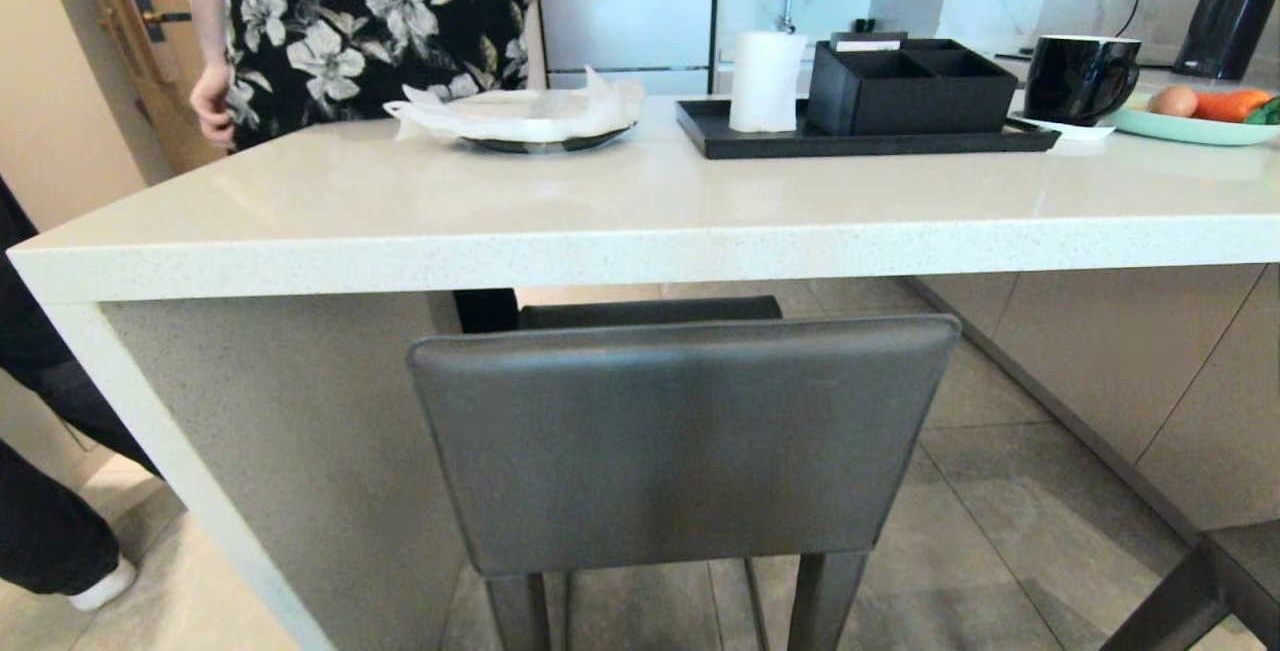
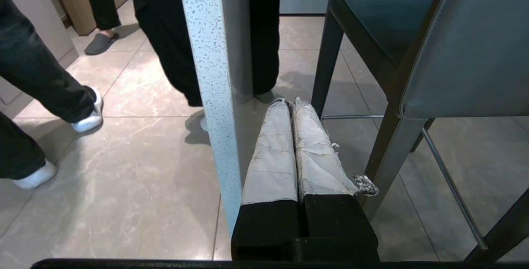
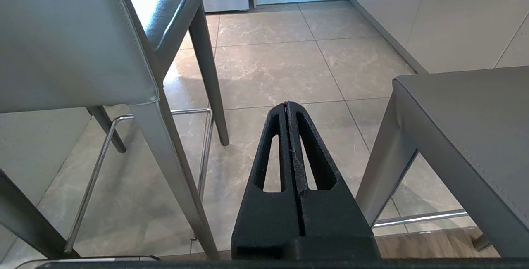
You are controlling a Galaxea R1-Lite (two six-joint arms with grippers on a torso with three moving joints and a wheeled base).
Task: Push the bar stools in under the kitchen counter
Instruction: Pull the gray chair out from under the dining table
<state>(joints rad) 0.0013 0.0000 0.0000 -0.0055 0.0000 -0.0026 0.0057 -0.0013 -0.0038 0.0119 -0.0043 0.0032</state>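
Two dark grey leather bar stools: one [image 1: 685,441] stands centred, seat partly under the white speckled stone kitchen counter [image 1: 640,231]; the other [image 1: 1215,571] is right, clear of it. Left gripper [image 2: 288,103] and right gripper [image 3: 286,104] fingers pressed together, empty. A black tray [image 1: 860,139] holds one white paper roll [image 1: 766,81] and one black divided box [image 1: 910,86].

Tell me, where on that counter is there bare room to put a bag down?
The counter's whole near strip is bare, widest at the left corner in front of the paper-covered plate. The far side is crowded: black tray with paper roll and organizer, mug, vegetable plate.
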